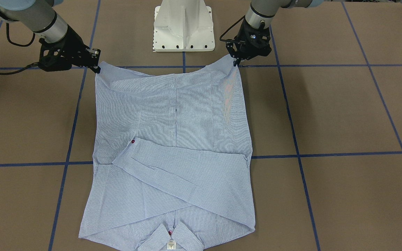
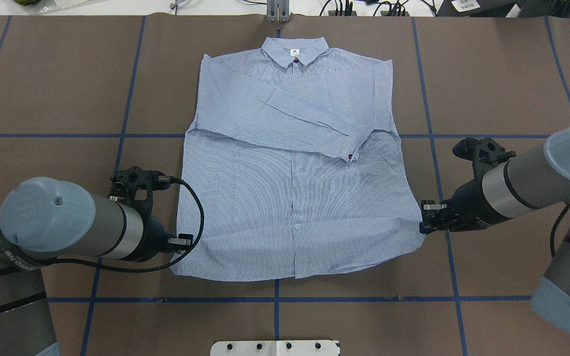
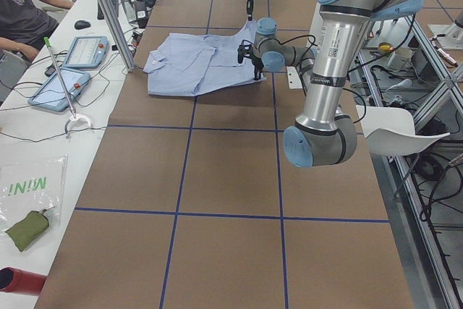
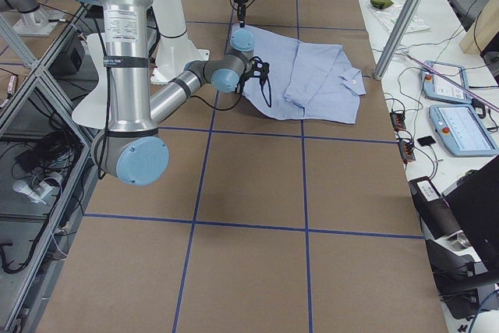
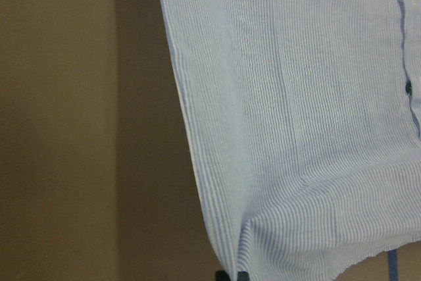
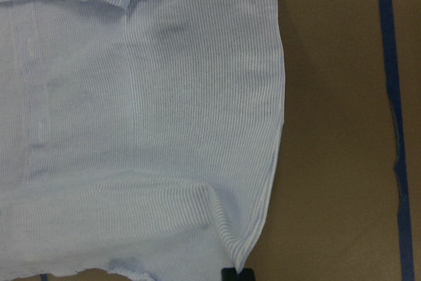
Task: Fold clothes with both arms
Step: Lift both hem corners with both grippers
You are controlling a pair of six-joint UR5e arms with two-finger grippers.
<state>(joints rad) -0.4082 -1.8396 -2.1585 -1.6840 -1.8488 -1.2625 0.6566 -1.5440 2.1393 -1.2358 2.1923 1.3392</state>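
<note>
On a brown table (image 2: 47,74) crossed by blue tape lines (image 2: 67,134), a light blue striped shirt (image 2: 290,207) lies front up and buttoned; its collar (image 2: 295,48) is at the edge far from the robot and its hem points toward the white base (image 1: 183,28); a white label (image 2: 294,52) shows inside the collar, with a red button just below it; one sleeve (image 2: 285,116) is folded slantwise across the chest, and its cuff, with a red button (image 2: 351,157), ends near the shirt's edge on the robot's right.

Left gripper (image 1: 236,63) is at the hem corner on the robot's left, fingers pinched closed on the cloth; its wrist camera shows fabric puckering toward a dark fingertip at the bottom of the view. Right gripper (image 1: 98,69) is clamped on the opposite hem corner in the same way; its wrist camera shows the cloth gathered into a small ridge there. Both corners are drawn outward and the hem between them curves; the hem half of the shirt is lifted off the table and only the collar half rests on it.
</note>
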